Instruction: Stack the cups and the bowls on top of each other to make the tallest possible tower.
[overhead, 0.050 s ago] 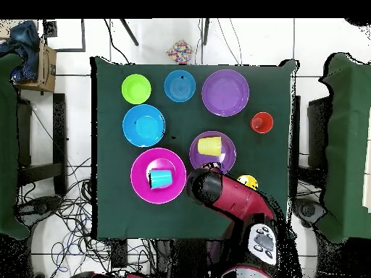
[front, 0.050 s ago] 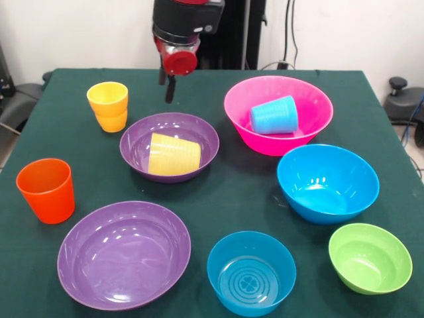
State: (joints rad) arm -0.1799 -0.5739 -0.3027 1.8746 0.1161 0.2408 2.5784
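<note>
The arm is cut off at the top edge of the front view, and only its red and black wrist and a thin dark gripper (front, 0.050 s ago: pixel 169 88) hanging below are seen; whether its fingers are apart or together cannot be told. In the overhead view the gripper itself is hidden beneath the arm, which also covers part of the amber-yellow cup (front, 0.050 s ago: pixel 108 105), leaving much of it visible. In the front view the gripper hangs above the green table (front, 0.050 s ago: pixel 371 99), with nothing seen held. From the gripper, the amber-yellow cup is found near at about 8 o'clock, and the purple bowl (front, 0.050 s ago: pixel 199 136) lies just below at 6 o'clock, a pale yellow ribbed cup (front, 0.050 s ago: pixel 173 155) lying on its side inside it. At 4 o'clock the big pink bowl (front, 0.050 s ago: pixel 311 99) is seen, a light blue cup (front, 0.050 s ago: pixel 273 115) tipped on its side within it. Further off, the orange cup (front, 0.050 s ago: pixel 46 189) stands upright at 7 o'clock, and a second wide shallow purple bowl (front, 0.050 s ago: pixel 124 254) sits at the near edge. The big blue bowl (front, 0.050 s ago: pixel 328 182), the small blue bowl (front, 0.050 s ago: pixel 251 272) with ringed bottom, and the small green bowl (front, 0.050 s ago: pixel 370 257) are set apart at 5 o'clock. All are smooth, glossy plastic, round and tapered.
</note>
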